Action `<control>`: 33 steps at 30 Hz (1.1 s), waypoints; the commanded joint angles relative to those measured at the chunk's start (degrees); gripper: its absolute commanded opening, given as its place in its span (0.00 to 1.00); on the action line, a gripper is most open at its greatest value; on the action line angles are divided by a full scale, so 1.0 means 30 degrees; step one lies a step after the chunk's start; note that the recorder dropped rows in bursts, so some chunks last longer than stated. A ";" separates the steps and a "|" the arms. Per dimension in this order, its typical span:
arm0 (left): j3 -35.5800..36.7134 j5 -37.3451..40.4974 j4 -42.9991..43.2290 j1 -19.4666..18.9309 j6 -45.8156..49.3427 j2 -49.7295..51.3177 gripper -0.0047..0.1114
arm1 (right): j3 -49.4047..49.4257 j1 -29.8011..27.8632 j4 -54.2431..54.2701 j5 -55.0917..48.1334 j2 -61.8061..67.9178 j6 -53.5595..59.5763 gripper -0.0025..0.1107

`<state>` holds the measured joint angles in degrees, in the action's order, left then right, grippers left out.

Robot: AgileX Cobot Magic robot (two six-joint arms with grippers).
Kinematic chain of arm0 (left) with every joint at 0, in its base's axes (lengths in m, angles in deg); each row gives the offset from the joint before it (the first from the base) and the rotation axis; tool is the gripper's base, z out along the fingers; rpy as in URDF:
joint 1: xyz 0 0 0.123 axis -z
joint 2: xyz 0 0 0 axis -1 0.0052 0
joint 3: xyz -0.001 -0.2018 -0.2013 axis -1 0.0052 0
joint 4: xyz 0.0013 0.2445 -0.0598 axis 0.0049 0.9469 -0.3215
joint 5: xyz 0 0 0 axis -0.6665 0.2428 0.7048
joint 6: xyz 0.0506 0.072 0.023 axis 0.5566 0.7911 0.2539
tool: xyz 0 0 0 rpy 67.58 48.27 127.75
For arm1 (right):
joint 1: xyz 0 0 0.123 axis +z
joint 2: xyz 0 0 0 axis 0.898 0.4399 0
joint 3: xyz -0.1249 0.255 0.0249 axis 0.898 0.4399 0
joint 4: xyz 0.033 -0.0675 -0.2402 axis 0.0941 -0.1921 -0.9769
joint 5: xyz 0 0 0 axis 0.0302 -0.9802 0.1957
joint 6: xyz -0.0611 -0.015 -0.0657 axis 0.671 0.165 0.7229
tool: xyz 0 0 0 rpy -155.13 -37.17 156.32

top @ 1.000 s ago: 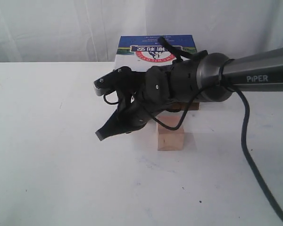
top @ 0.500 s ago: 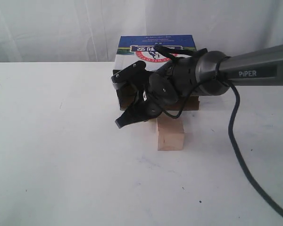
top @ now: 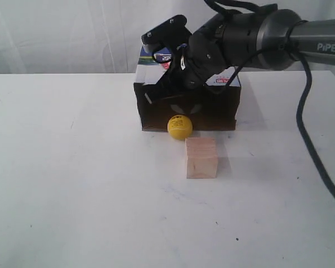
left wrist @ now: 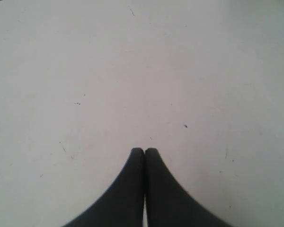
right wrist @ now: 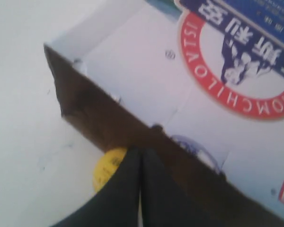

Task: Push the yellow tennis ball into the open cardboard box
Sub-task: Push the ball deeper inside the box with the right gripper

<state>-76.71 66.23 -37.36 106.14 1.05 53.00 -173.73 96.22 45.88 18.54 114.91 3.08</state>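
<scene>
As right gripper (right wrist: pixel 141 153) hovers closed over cardboard box (top: pixel 212 111), wrist angles down.

White tabletop (top: pixel 72 195) w/ tiny dark specks, pale draped curtain (top: pixel 56 33) at back, soft even light

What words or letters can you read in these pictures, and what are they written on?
"PiPER": on the right arm.
"MOMCHILOVTSI": around the red ring logo on the open cardboard box, seen upside down.
Chinese characters on the box's blue band: too blurred to read for sure.
The dark mark on the yellow tennis ball: too small to read.
</scene>
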 commanded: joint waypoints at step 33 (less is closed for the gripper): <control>0.0081 0.0194 0.0031 0.0098 0.0043 -0.0096 0.04 | -0.2749 0.0436 0.9842 -0.3586 0.3996 0.2727 0.02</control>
<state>-76.71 66.23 -37.36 106.14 1.05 53.00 -180.57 97.61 74.43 6.98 126.08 10.45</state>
